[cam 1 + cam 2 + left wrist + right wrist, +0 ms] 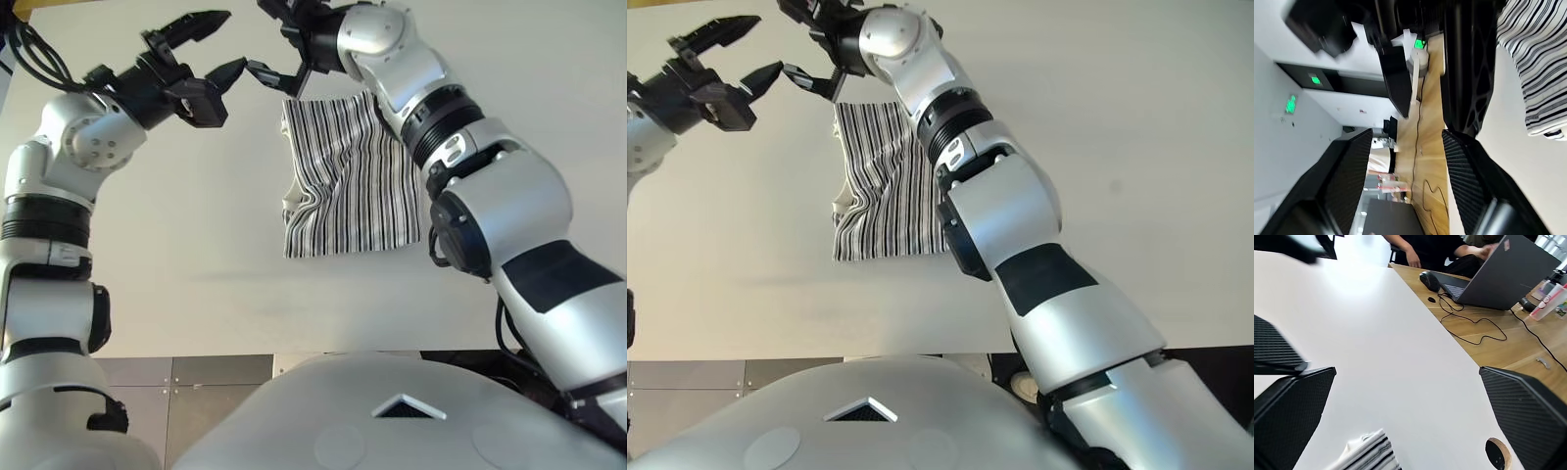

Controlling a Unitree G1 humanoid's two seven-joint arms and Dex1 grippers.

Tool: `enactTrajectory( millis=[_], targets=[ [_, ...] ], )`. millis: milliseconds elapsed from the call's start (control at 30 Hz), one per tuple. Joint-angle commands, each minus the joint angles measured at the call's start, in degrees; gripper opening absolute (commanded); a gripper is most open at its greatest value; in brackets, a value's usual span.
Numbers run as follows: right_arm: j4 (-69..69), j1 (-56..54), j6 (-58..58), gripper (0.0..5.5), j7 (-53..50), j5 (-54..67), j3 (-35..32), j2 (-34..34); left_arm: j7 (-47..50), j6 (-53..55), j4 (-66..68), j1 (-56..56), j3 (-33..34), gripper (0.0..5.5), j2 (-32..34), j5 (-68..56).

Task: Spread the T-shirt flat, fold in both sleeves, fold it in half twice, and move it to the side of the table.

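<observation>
A black-and-white striped T-shirt (pixel 348 181) lies folded into a rumpled, roughly rectangular packet on a white worktop (pixel 196 225). It sits well in from the worktop's near edge, and a bit of pale trim shows along its left side. Both robot arms are raised above the worktop's far part. The left hand (pixel 233 41) hovers to the left of the shirt's far-left corner, released, its two black fingers spread apart and gripping nothing. The right hand (pixel 269 39) hangs just above that same far-left corner, close beside the left hand, also released and empty. Its forearm crosses over the shirt's right side. In the right wrist view, a round cable hole (pixel 1497 454) is cut into the worktop. Past the worktop's edge stands a wooden desk (pixel 1508 357) with a laptop (pixel 1508 271), a mouse (pixel 1429 281) and a trailing cable (pixel 1469 325).
</observation>
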Motion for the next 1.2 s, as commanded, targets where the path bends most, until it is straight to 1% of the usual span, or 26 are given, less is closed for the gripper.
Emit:
enactTrajectory(
  millis=[33, 67, 100, 133, 167, 267, 400, 600, 733, 1033, 1200],
  targets=[
    [-9.3, 4.8, -15.3, 5.50, 11.4, -8.7, 10.2, -12.0, -5.2, -0.8, -11.3, 6.0, -2.1, 2.64, 4.0, 7.2],
    [-14.1, 8.8, -24.2, 5.50, 13.9, -13.0, 14.9, -18.8, -7.3, -1.5, -15.8, 9.1, -2.2, 2.64, 6.3, 9.1],
    [-17.5, 11.5, -30.2, 5.50, 15.4, -15.9, 18.0, -23.6, -8.7, -1.8, -18.9, 11.5, -2.1, 2.64, 7.9, 10.3],
    [-21.7, 14.6, -35.4, 5.50, 16.1, -18.3, 20.2, -28.7, -10.4, -2.3, -21.6, 13.5, -2.6, 2.64, 9.6, 11.2],
    [-24.5, 16.5, -38.5, 5.50, 16.2, -19.8, 21.5, -31.8, -11.5, -2.4, -23.3, 14.7, -2.8, 2.64, 10.6, 11.6],
    [-34.5, 22.7, -41.0, 5.50, 20.8, -16.7, 21.2, -39.0, -14.3, -3.1, -26.1, 17.5, -3.4, 2.64, 12.4, 13.4],
    [-47.1, 30.8, -39.8, 5.50, 27.2, -12.0, 21.2, -46.7, -15.2, -3.5, -26.6, 20.5, -3.7, 2.64, 12.6, 15.0],
    [-55.5, 38.9, -37.3, 5.50, 28.5, -9.8, 21.0, -49.8, -12.9, -3.1, -25.2, 21.4, -4.0, 2.64, 9.4, 18.1],
    [-60.7, 44.7, -34.5, 5.50, 28.6, -8.4, 20.7, -50.9, -8.5, -2.5, -23.9, 22.0, -2.9, 2.64, 7.4, 19.6],
    [-67.1, 49.1, -29.4, 5.50, 28.3, -9.5, 21.9, -50.7, -6.8, -2.4, -23.4, 21.7, -4.4, 2.64, 3.4, 19.3],
    [-67.7, 49.8, -28.8, 5.50, 27.3, -11.0, 22.6, -50.2, -8.4, -3.9, -22.9, 21.5, -7.4, 2.64, 2.3, 18.8]
  ],
)
